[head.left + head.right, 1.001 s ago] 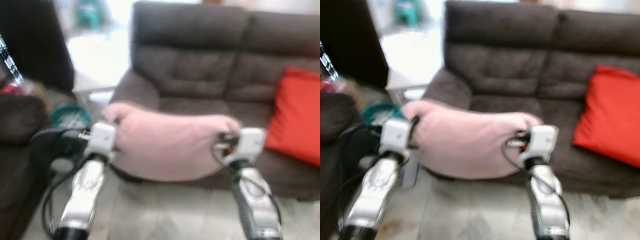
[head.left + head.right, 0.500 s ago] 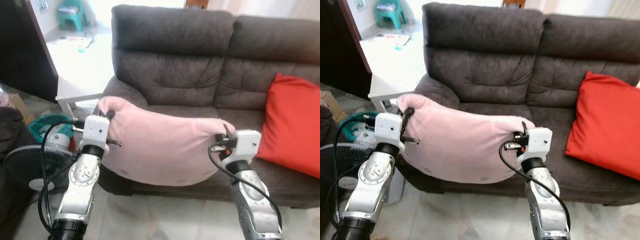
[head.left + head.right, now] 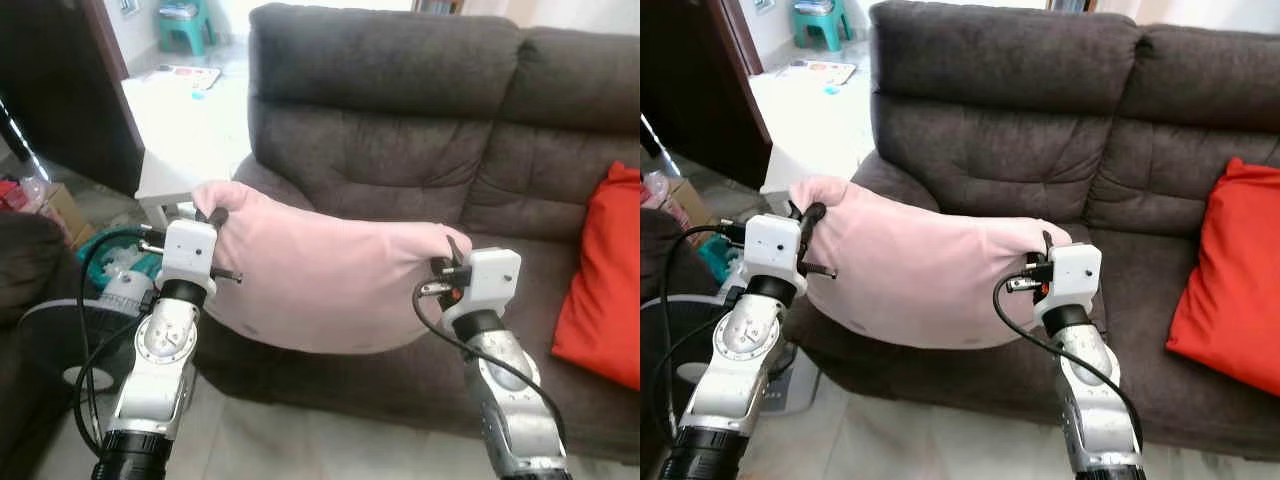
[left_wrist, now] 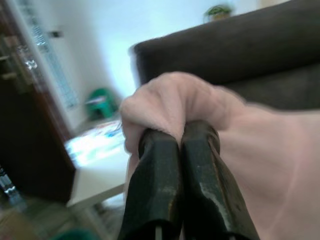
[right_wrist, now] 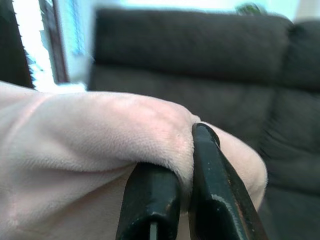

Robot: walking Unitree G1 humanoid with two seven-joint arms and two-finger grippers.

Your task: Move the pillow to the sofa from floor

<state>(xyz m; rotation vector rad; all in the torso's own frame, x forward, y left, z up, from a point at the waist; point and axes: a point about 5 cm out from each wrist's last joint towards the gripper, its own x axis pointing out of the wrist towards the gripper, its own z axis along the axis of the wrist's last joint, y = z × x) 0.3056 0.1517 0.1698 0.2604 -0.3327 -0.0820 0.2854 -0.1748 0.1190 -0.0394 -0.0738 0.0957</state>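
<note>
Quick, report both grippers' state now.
Left gripper: shut on a corner of the pink pillow.
Right gripper: shut on the pillow's other corner, holding it up in front of the sofa.

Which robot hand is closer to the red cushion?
Right. The right hand grips the pink pillow at the end toward the red cushion; the left hand grips the far end.

Left gripper point(image 4: 180, 137), right gripper point(image 5: 187, 172) raised, clamped tight.
</note>
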